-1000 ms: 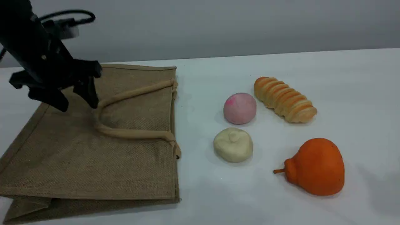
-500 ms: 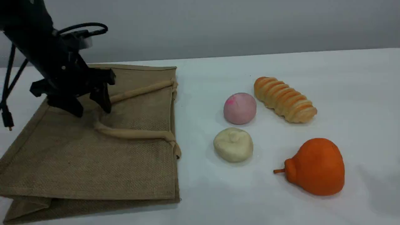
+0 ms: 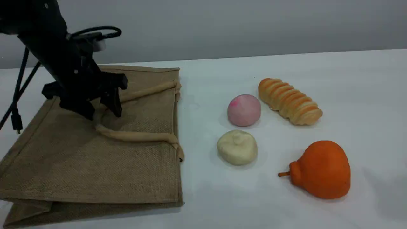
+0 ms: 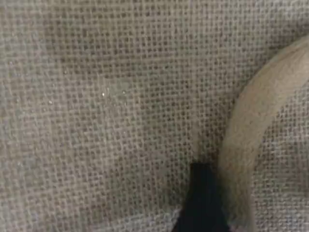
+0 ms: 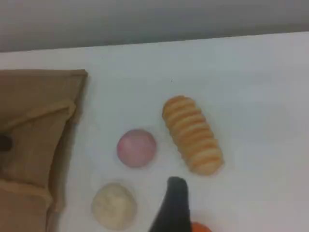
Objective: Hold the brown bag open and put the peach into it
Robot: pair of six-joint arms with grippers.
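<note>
The bag (image 3: pixel 95 171) lies flat at the left of the worktop, mouth unopened, and the peach (image 3: pixel 244 110) sits untouched to its right. My left hand (image 3: pixel 102 115) is down over the bend of the top handle (image 3: pixel 136 136), fingers spread and gripping nothing; the right hand (image 5: pixel 174 198) hovers wide and empty. Next, I reckon: close on that loop and lift it.

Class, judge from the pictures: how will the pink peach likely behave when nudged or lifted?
The peach is round, so a nudge would probably roll it, perhaps into the cream ball beside it. Its matte surface suggests a grip is unlikely to slip. It looks small, so probably light.
</note>
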